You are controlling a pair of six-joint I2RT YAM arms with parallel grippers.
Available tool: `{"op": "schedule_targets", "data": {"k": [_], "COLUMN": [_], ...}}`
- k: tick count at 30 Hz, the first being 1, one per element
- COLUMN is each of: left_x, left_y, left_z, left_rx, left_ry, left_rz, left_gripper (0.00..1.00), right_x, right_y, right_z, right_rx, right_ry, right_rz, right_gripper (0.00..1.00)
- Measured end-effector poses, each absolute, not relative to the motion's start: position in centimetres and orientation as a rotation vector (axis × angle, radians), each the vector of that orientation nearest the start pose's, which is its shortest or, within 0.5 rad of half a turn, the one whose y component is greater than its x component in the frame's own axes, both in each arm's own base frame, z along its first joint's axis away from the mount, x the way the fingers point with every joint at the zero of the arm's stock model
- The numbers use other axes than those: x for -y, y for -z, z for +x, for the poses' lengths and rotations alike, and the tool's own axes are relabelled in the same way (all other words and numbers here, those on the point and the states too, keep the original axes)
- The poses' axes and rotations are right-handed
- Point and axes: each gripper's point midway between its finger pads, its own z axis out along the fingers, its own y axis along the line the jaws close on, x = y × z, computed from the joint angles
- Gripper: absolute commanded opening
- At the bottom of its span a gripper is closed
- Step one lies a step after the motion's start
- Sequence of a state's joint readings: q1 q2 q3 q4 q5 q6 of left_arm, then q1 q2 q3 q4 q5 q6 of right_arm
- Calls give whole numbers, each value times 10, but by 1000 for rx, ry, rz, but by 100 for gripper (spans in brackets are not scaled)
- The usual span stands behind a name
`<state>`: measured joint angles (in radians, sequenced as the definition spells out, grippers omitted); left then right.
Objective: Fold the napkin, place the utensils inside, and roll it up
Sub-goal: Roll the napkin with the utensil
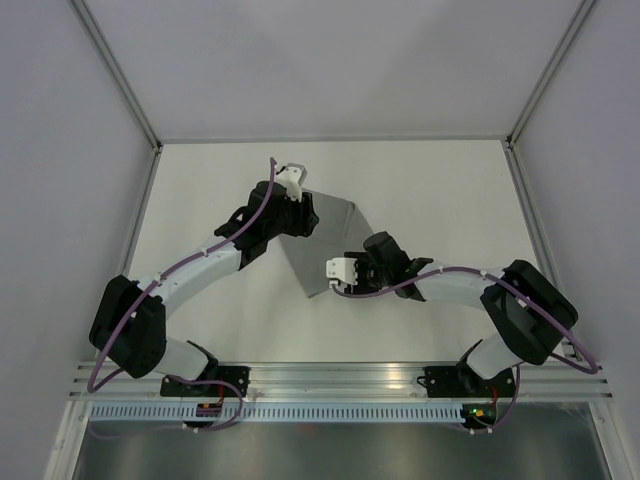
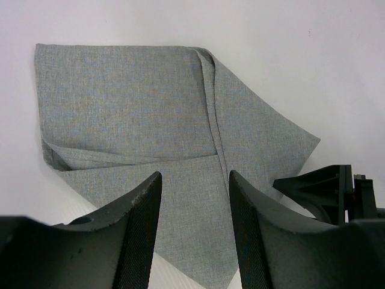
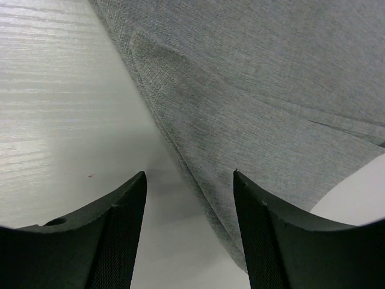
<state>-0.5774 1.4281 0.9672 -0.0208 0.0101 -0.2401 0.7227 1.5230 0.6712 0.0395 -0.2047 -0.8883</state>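
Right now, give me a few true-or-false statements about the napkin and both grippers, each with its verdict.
1. The napkin lies as one flat, unfolded layer. False: it is folded, with layers overlapping.
2. The left gripper is open and holds nothing. True.
3. Utensils lie on the napkin. False: no utensils show in any view.
4. The right gripper is open, with the napkin's edge running below the gap between its fingers. True.
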Motion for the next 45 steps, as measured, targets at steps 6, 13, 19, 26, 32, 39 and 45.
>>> {"op": "schedule_targets", "data": {"k": [6, 13, 19, 26, 32, 39, 45], "left_x": [245, 248, 249, 251, 250, 247, 240], "left_y": [-168, -167, -167, -166, -166, -176, -208], "left_z": [355, 353, 352, 349, 348, 344, 342], "left_rx": [-2062, -2066, -2067, -2074, -2077, -2061, -1981], "left_ry": [514, 530, 539, 553, 555, 558, 554], "left_rz": [358, 370, 376, 388, 390, 387, 354], "left_gripper": [54, 54, 54, 54, 54, 54, 49], "right_x": [-252, -259, -267, -270, -273, -277, -279], "right_y": [-26, -26, -25, -22, -19, -17, -17], "right_z": [275, 283, 291, 294, 295, 296, 296], "right_rx": [-1566, -1554, -1555, -1571, -1594, -1613, -1638], "right_ry": [-163, -151, -144, -148, -160, -182, -203], "right_rz": [-1780, -1773, -1775, -1805, -1850, -1911, -1955], "right_gripper": [64, 60, 57, 47, 38, 25, 15]}}
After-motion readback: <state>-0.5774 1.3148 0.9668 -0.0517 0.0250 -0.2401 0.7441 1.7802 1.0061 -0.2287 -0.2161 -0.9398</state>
